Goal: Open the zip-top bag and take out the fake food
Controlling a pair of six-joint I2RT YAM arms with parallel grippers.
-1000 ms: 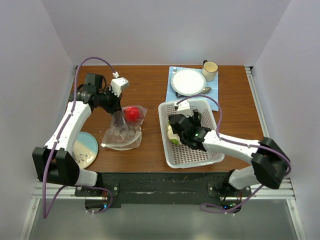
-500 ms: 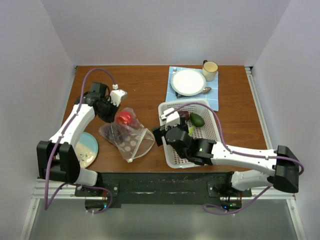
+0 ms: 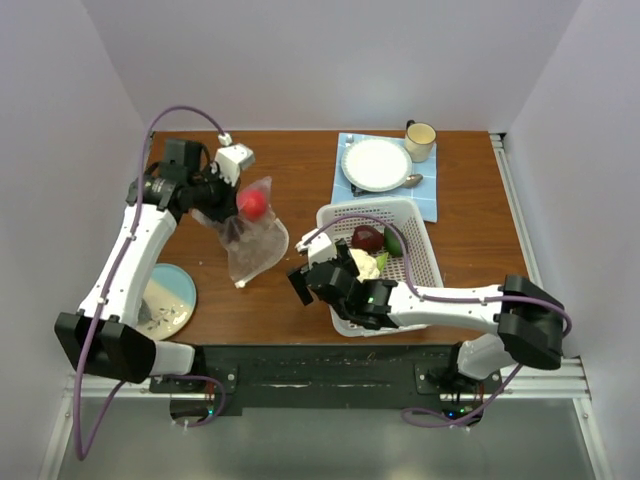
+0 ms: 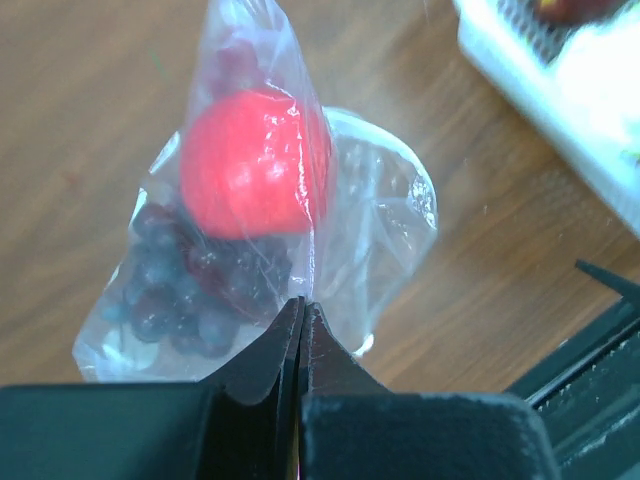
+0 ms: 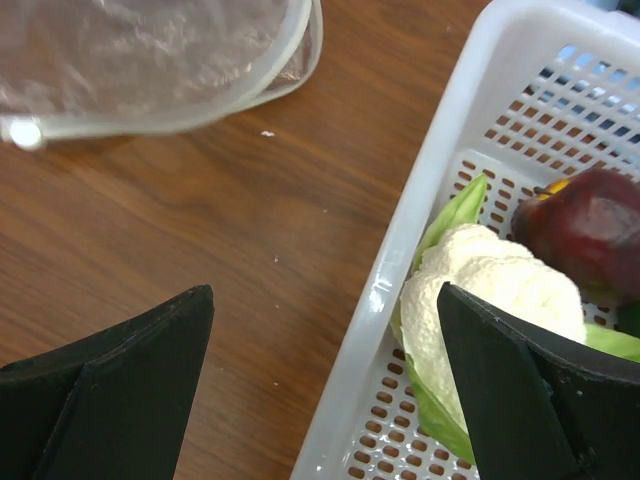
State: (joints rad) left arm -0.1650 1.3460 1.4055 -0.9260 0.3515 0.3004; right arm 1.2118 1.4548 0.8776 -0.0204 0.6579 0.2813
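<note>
Where the zip-top bag (image 3: 255, 245) hangs: left gripper (image 4: 301, 305) clamped on it, red fruit (image 4: 255, 165) inside.
Right gripper (image 5: 325, 300): jaws spread, at basket (image 5: 385, 290) rim.

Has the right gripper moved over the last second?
Yes. The right gripper was inside the white basket; it has shifted left, now open just outside the basket's left rim.

Your right wrist view cuts the zip-top bag (image 5: 150, 50) off at its top edge, and your left wrist view shows the white basket (image 4: 535, 80) blurred and cropped.
</note>
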